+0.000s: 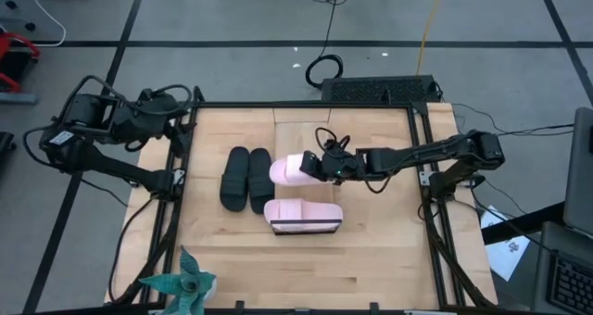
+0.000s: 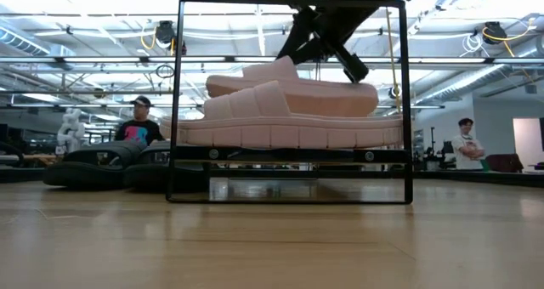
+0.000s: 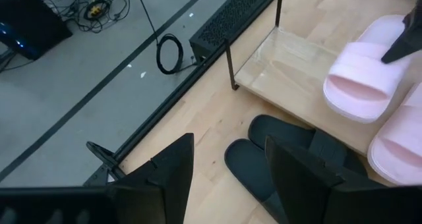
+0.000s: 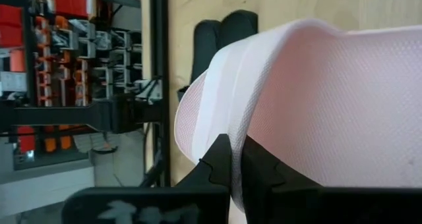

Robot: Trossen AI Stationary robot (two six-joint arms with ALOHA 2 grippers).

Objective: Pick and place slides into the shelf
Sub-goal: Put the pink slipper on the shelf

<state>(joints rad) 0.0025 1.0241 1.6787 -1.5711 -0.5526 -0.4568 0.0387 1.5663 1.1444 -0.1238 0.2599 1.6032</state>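
Across the wooden tabletop [image 1: 371, 259], the shelf [image 1: 298, 120] stands near the middle toward the far edge, and most of the risk sits there. One pink slide [image 1: 304, 216] already lies on it, toward the near end. The right arm reaches in from the right, its end effector [image 1: 320, 165] pinching the rim of the second pink slide [image 1: 289, 170] and holding it above the shelf; the low view shows this slide raised and tilted over the first. If it is let go while tilted, it could land on top of its partner or tip off the shelf's edge. The pinch takes only a thin rim, so the slide might swing or slip out early. The black pair [image 1: 246, 178] lies on the tabletop just left of the shelf, close enough that a falling slide could knock it. The left arm waits at the tabletop's far left corner, its end effector [image 3: 227, 178] spread and empty.
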